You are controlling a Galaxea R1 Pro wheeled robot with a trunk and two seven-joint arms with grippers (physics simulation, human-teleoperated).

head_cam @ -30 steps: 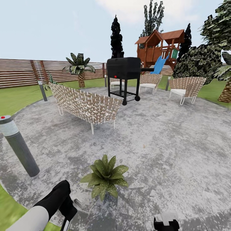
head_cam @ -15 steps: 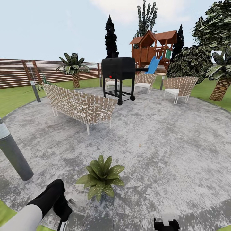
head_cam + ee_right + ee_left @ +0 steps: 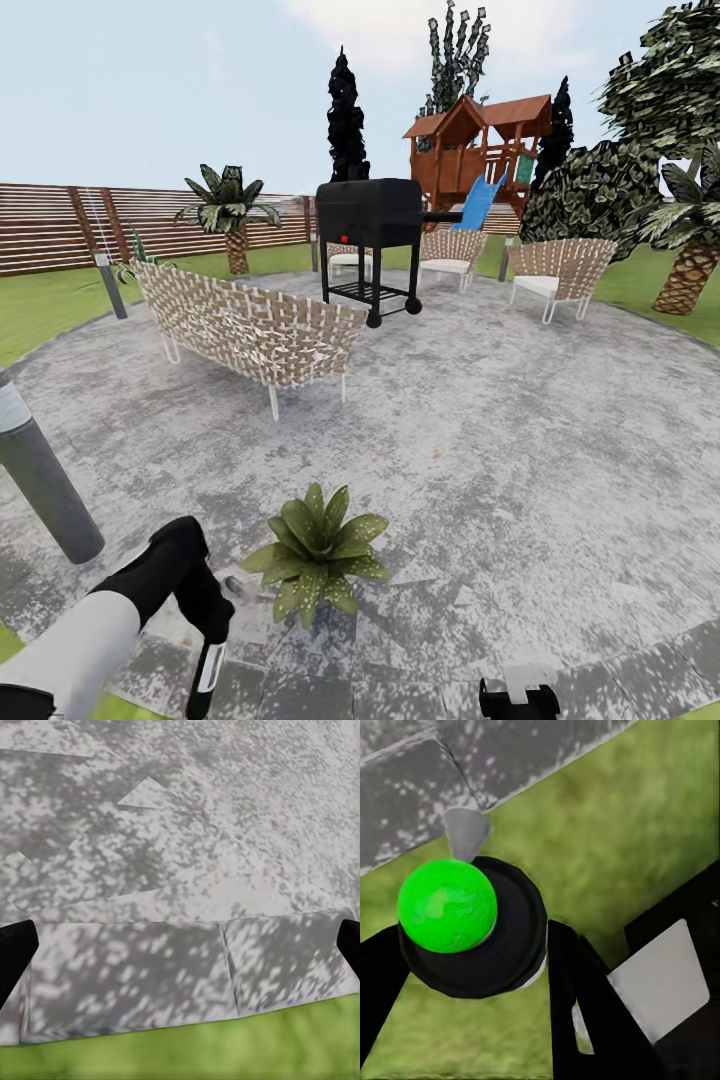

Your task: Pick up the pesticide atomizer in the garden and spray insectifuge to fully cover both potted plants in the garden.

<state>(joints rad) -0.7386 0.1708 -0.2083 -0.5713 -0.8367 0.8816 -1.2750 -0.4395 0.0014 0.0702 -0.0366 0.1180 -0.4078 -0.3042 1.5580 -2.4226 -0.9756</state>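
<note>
Where the left wrist view looks down its fingers, the pesticide atomizer appears as a squat, round, glossy black body with a bright green ball on top and a small grey cone-shaped nozzle jutting from its edge. The left pincer has narrowed around it, with 1 black finger pressed against each side of the body, over lawn at the edge of the grey paving. In the head view this pincer hangs pointing down from the black-and-white left arm, just beside 1 potted plant. The plant is a low rosette of pointed green leaves speckled pale, standing on the paved patch; its pot is hidden under the leaves and cannot be made out.

The right pincer sits low at the head view's bottom edge. In its own wrist view it is spread wide and holds nothing, with mottled grey slabs below it meeting a strip of grass.

The patch is round and rough, blotched light and dark grey. On it stand a woven wicker sofa on thin white legs, a boxy black grill on wheels and 3 wicker chairs with white cushions. A dark grey bollard leans near the left arm. A brown slatted fence and a wooden playhouse with a blue slide stand behind.
</note>
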